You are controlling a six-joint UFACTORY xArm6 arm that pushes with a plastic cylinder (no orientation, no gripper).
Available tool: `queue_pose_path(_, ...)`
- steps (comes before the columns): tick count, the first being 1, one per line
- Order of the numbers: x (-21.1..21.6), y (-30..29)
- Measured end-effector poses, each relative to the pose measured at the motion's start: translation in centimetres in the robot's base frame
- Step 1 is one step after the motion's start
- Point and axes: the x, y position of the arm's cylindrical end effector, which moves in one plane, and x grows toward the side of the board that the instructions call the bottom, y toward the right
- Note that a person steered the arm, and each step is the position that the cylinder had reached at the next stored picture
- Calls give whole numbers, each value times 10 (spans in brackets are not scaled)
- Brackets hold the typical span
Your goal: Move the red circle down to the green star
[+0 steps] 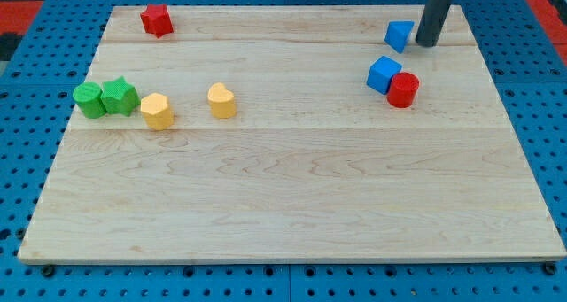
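The red circle [403, 89] stands at the view's right, touching a blue cube [384, 74] on its upper left. The green star [119, 96] sits at the far left, between a green circle [89, 100] and a yellow hexagon [157, 111]. My tip [427, 44] is at the view's top right, just right of a small blue block [400, 35], above and a little right of the red circle and apart from it.
A yellow block [221, 100] stands right of the yellow hexagon. A red star-like block [157, 20] is at the top left. The wooden board [292, 196] lies on a blue perforated table [18, 160].
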Motion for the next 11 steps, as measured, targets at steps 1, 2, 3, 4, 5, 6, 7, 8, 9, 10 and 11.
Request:
queue_pose_path(1,-14,-102)
queue_pose_path(2,-13,-91)
queue_pose_path(3,39,-65)
queue_pose_path(4,28,-117)
queue_pose_path(5,-21,-182)
queue_pose_path(6,-12,-141)
queue_pose_path(7,54,-130)
queue_pose_path(8,54,-202)
queue_pose_path(9,18,-204)
queue_pose_path(10,-6,-203)
queue_pose_path(11,-15,-201)
